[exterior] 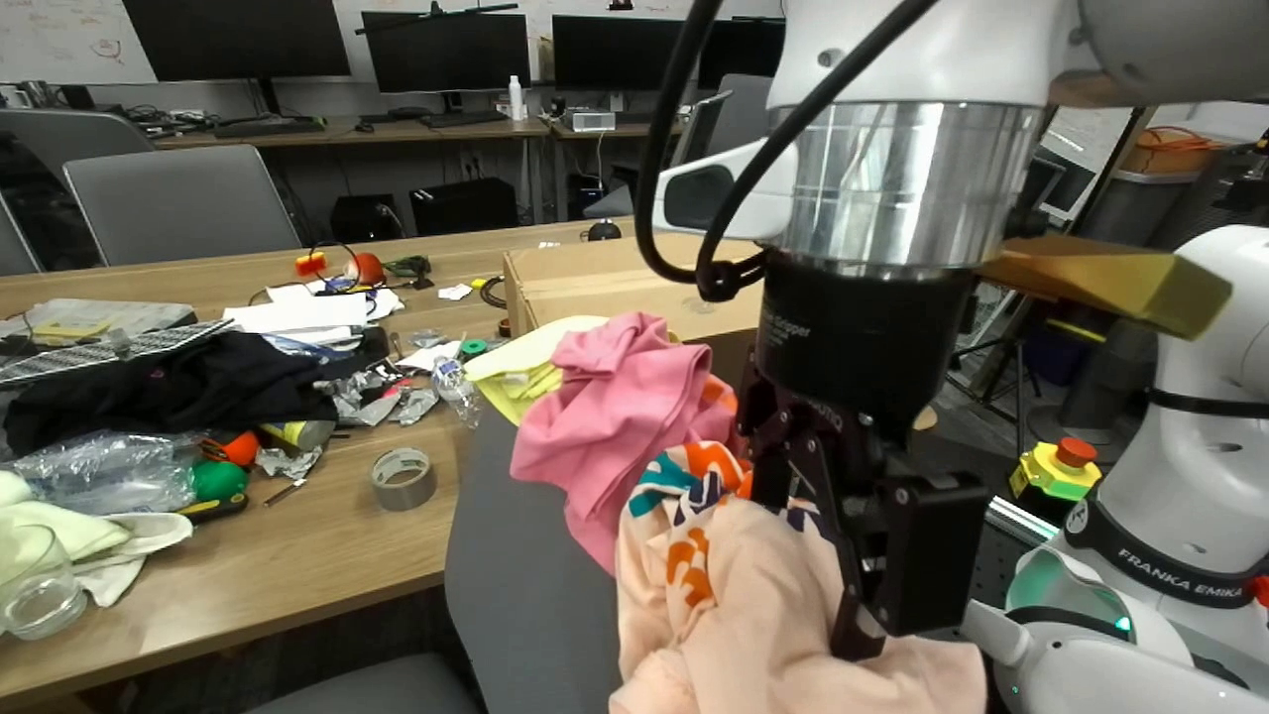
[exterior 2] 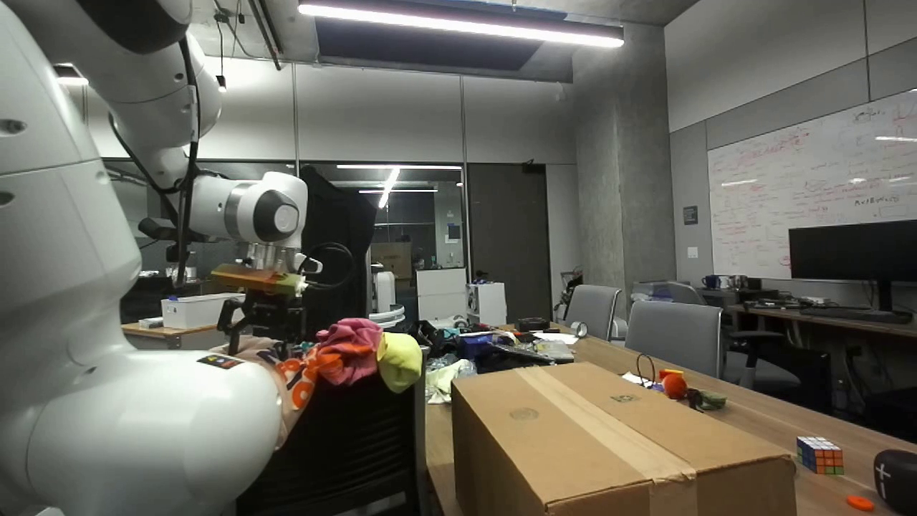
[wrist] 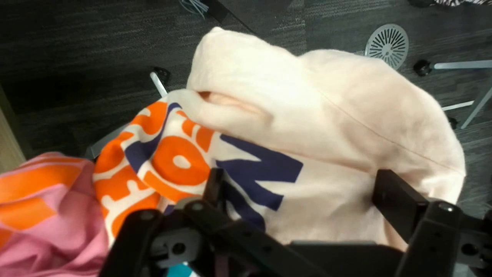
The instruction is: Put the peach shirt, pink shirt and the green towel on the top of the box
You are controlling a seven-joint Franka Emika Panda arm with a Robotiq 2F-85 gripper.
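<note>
- Your tool [wrist: 300, 188] has its fingers [wrist: 399, 202] spread wide, one on each side of a stretch of the peach shirt [wrist: 326, 107], gripping nothing.
- Whether the fingertips press on the fabric, you can't fairly tell from these angles.
- That peach shirt lies bunched over the top of the chair [exterior: 535, 575]; its long axis runs away from the pink shirt [exterior: 625, 416], printed part nearest it, plain part pointing away.
- You have the pink shirt heaped against the peach one, a fold hanging down the grey backrest.
- Past it, touching it, lies the green towel [exterior: 520, 362], yellowish in colour.
- Your box [exterior 2: 516, 430] stands on the worktop [exterior: 317, 555], closed under a strip of tape [exterior 2: 605, 423], its inside hidden from you.
- In an exterior view you have a clear glass [exterior: 40, 590] beside pale cloth and a clear bottle [exterior: 456, 382].
- You can read "FRANKA EMIKA" at the base of the arm [exterior: 1170, 486] and "Gripper" on the black coupling [exterior: 853, 347].
- The peach shirt's orange, navy and teal lettering is too folded for you to read.
- Red writing on the whiteboard [exterior 2: 809, 179] is too small.
</note>
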